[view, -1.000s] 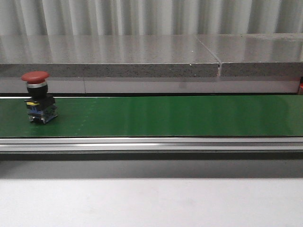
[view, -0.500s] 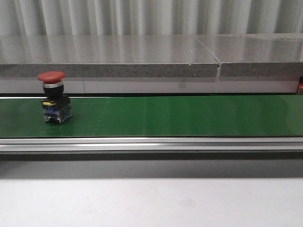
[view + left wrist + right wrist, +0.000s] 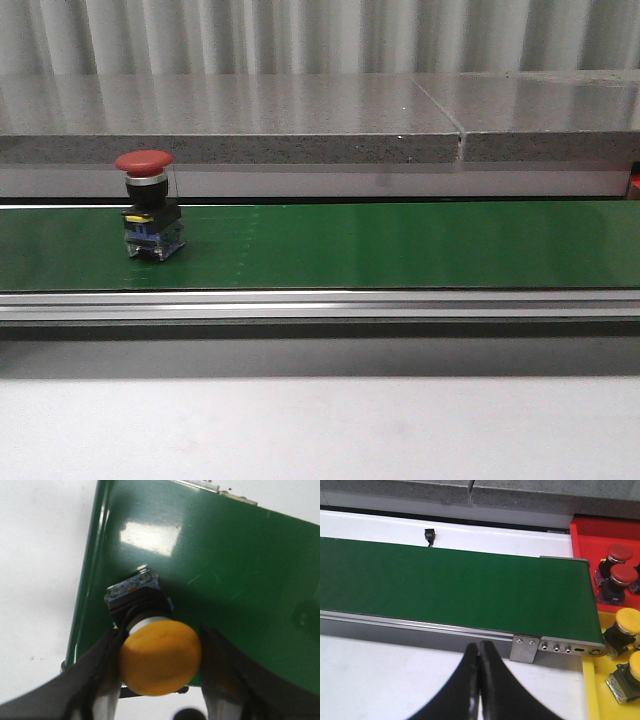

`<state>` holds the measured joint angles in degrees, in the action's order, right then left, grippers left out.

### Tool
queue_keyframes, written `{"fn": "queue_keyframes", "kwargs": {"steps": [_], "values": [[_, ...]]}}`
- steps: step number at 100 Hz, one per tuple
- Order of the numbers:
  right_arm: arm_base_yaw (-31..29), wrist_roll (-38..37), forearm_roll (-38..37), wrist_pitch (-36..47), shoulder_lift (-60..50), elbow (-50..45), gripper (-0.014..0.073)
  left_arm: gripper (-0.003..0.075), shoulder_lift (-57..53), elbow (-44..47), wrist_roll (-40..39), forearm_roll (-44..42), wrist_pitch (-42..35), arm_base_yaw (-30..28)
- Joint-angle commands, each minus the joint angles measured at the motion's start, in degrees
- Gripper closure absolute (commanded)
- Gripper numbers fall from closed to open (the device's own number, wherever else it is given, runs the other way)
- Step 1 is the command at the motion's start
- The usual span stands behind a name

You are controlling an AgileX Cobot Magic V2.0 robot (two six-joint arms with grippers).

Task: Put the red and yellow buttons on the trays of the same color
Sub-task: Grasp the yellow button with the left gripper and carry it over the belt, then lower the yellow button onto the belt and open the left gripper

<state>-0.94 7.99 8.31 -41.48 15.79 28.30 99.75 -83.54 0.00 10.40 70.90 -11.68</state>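
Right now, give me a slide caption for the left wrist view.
Left gripper straddling a yellow button at the end of the green conveyor belt.

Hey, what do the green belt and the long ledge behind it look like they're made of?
The green belt looks like smooth plastic or rubber-coated material with a semi-gloss finish: it shows soft reflections and a bright glare patch in the left wrist view. The ledge looks like polished speckled stone, perhaps granite or terrazzo: grainy grey edge, shiny top mirroring the wall behind. Neither is certain from looks alone.
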Motion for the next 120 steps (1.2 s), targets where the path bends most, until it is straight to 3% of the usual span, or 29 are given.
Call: {"fn": "queue_keyframes", "kwargs": {"steps": [1,16,29,43,50,70,92,120], "values": [[0.07,0.47,0.24,3.76,0.48,1.53,0.0661,0.0423,-2.39,-1.52,0.00,1.34,0.92,0.39],[0.07,0.47,0.24,3.76,0.48,1.53,0.0661,0.0209,-2.49,-2.40,0.00,1.58,0.45,0.39],[0.07,0.47,0.24,3.76,0.48,1.53,0.0661,0.0204,-3.49,-3.17,1.59,1.68,-1.15,0.53],[0.07,0.47,0.24,3.76,0.48,1.53,0.0661,0.0270,-6.91,-3.17,5.70,2.13,-4.43,0.95],[0.07,0.47,0.24,3.76,0.48,1.53,0.0661,0.0351,-9.10,-3.06,6.44,2.14,-5.96,1.40],[0.07,0.47,0.24,3.76,0.48,1.53,0.0661,0.0738,-14.72,-1.35,10.19,2.75,-9.47,5.24],[0.07,0.47,0.24,3.76,0.48,1.53,0.0661,0.0741,-20.08,3.10,13.68,2.75,-14.14,11.17],[0.07,0.47,0.24,3.76,0.48,1.53,0.0661,0.0741,-31.82,16.40,18.87,2.75,-25.15,16.63]]}}
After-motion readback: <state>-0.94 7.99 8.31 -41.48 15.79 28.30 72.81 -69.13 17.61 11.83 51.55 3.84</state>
